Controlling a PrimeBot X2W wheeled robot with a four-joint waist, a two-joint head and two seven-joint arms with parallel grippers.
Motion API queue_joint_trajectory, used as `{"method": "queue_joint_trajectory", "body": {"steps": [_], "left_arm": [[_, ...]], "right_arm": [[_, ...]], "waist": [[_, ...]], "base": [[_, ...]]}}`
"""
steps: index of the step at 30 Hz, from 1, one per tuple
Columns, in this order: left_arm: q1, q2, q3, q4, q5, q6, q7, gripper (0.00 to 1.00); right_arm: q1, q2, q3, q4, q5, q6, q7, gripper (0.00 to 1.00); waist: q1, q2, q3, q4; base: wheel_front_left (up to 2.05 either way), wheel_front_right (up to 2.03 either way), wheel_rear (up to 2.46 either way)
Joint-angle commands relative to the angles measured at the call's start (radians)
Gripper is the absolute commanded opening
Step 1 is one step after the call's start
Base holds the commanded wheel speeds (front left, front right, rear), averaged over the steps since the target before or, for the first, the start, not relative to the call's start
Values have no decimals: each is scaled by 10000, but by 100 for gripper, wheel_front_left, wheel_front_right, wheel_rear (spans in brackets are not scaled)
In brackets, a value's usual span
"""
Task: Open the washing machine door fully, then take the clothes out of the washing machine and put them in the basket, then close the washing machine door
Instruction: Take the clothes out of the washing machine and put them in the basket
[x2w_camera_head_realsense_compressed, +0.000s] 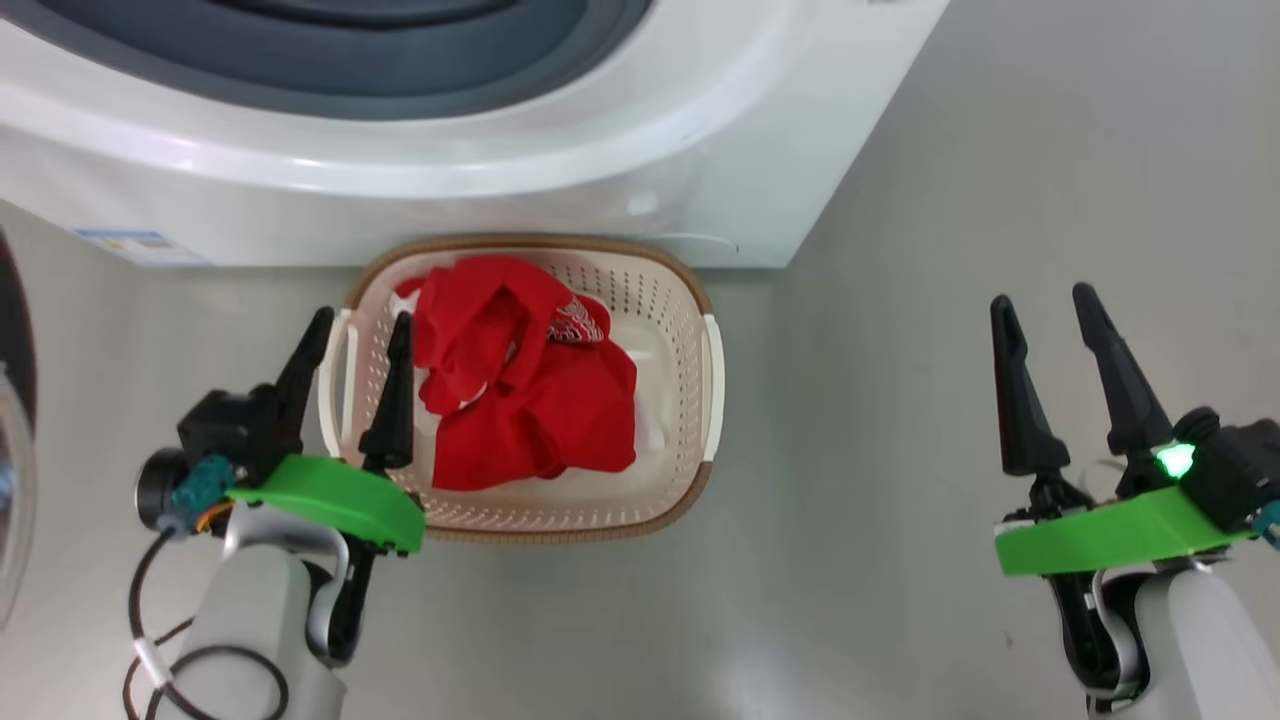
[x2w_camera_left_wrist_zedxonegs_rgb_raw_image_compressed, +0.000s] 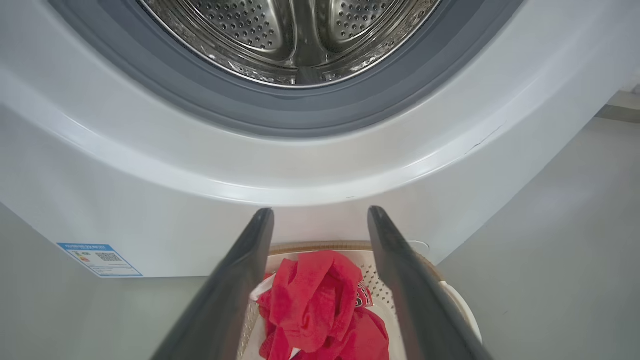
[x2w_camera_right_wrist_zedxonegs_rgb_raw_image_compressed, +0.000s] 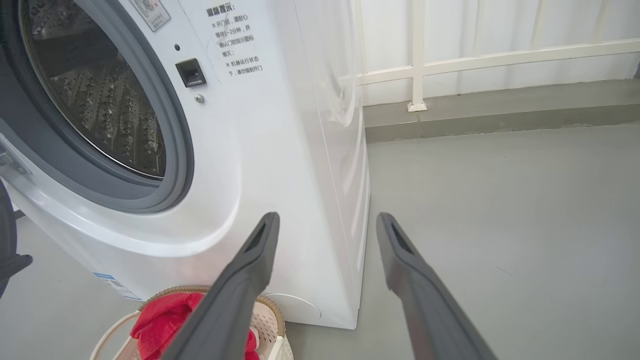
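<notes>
Okay so, going left to right: the washing machine door (x2w_camera_head_realsense_compressed: 12, 340) is seen standing open at the far left edge of the head view, with just a sliver of black rim and glass caught. Right of it, the left hand (x2w_camera_head_realsense_compressed: 362, 320) is held over the left edge of the basket (x2w_camera_head_realsense_compressed: 690, 300), fingers spread and nothing gripped between them. The clothes (x2w_camera_head_realsense_compressed: 530, 400) are piled red and crumpled inside the basket, which is parked on the floor right against the front of the washing machine (x2w_camera_head_realsense_compressed: 500, 190). No fabric is spotted in the part of the drum (x2w_camera_left_wrist_zedxonegs_rgb_raw_image_compressed: 295, 40) shown from the left wrist, so the unloading looks done. Way off to the right, the right hand (x2w_camera_head_realsense_compressed: 1044, 296) is held released and empty over the floor. What's left is probably the door closing, and that's decided by one thing: the door lies to the left of the left hand, so the left arm is much nearer, and the door would need to be pushed from its outer side back toward the machine.
</notes>
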Motion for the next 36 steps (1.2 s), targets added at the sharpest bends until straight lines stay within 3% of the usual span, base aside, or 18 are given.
{"method": "queue_joint_trajectory", "body": {"steps": [1,17,36], "left_arm": [[351,256,346,-375,133,-57,-47,100],[2223,180,975,-2615,555,-57,-47,100],[4743,133,1643,-4205,733,-57,-47,100]], "right_arm": [[272,-33,201,-161,-76,65,-63,100],[1188,-198,265,35,14,65,-63,100],[2690,-588,203,119,215,65,-63,100]], "waist": [[0,0,-381,74],[0,0,-1934,168],[0,0,-3395,241]], "base": [[0,0,0],[0,0,0],[0,0,0]]}}
